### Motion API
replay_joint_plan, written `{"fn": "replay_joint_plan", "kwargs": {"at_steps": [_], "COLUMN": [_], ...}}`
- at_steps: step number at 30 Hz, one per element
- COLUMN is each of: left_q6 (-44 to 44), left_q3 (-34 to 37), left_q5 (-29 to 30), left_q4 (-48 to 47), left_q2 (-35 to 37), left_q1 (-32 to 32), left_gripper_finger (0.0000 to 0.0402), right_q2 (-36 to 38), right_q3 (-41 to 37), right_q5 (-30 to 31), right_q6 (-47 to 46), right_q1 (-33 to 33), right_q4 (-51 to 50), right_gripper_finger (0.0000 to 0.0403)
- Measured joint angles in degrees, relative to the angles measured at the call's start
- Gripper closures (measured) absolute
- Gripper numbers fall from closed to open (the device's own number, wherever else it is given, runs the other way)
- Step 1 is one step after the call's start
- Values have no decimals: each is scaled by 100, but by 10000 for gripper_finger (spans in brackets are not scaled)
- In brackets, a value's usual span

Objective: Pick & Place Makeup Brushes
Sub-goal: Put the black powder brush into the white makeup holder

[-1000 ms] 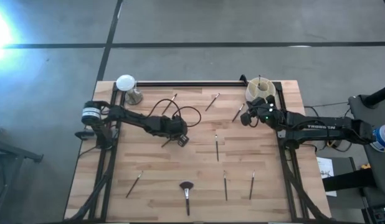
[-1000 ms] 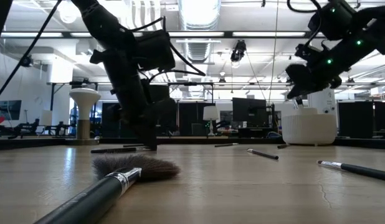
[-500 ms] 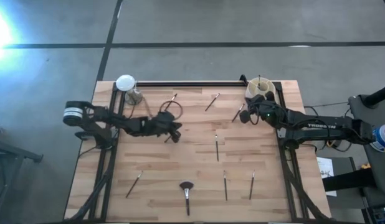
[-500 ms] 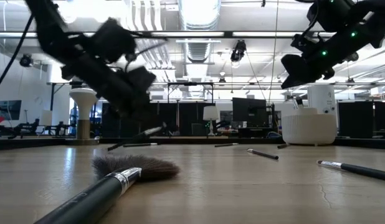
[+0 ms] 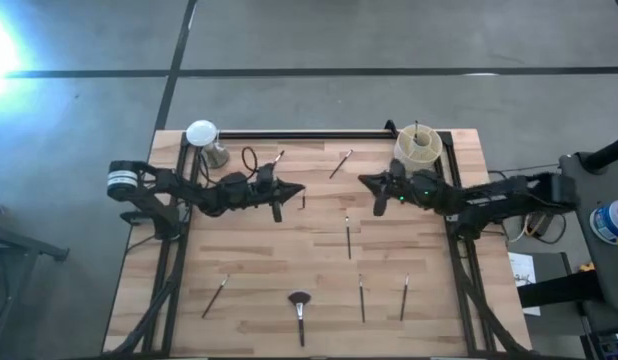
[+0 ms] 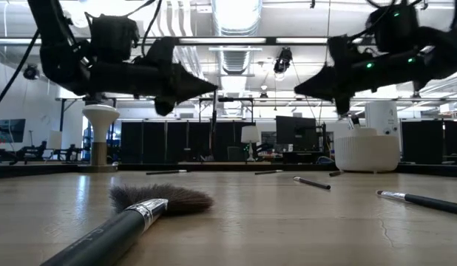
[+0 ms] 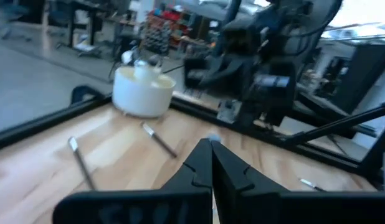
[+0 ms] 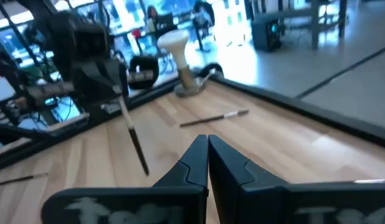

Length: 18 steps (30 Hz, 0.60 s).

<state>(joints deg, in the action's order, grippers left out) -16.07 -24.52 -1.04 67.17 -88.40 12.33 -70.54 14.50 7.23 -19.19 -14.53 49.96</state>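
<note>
Leave the fluffy brush [image 5: 299, 301] by the table's [image 5: 239, 265] front edge and the loose brushes [image 5: 348, 236] around it alone for now. At mid-table, keep the left gripper [image 5: 292, 189] clenched on the thin brush [image 8: 135, 144] dangling handle-down from it, apparently pinched near its upper end. Carry steadily and high, since so loose a hang probably swings. Mind the right gripper [image 5: 366, 181] close opposite, fingers pressed together on nothing visible. Aim, presumably, for the white cup [image 5: 417, 147] at the far right corner. Hard to make out: the exact pinch point, and the cup's contents.
</note>
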Motion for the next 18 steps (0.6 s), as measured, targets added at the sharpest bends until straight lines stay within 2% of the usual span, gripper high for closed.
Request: {"fn": "replay_joint_plan", "kwargs": {"at_steps": [4,9,18], "left_q6": [88,95,9], "left_q3": [-109,-161,-161], "left_q5": [-153,-210,-212], "left_q4": [10,18,44], "left_q2": [2,11,17], "left_q1": [38,36,36], "left_gripper_finger": [401,401,401], "right_q2": [-823,-1696,-2656], "right_q3": [530,1255,2344], "right_q5": [-42,-81,-1026], "right_q6": [-36,9,156], "right_q1": [167,257,252], "right_q4": [12,-1,4], "right_gripper_finger": [386,347,257]}}
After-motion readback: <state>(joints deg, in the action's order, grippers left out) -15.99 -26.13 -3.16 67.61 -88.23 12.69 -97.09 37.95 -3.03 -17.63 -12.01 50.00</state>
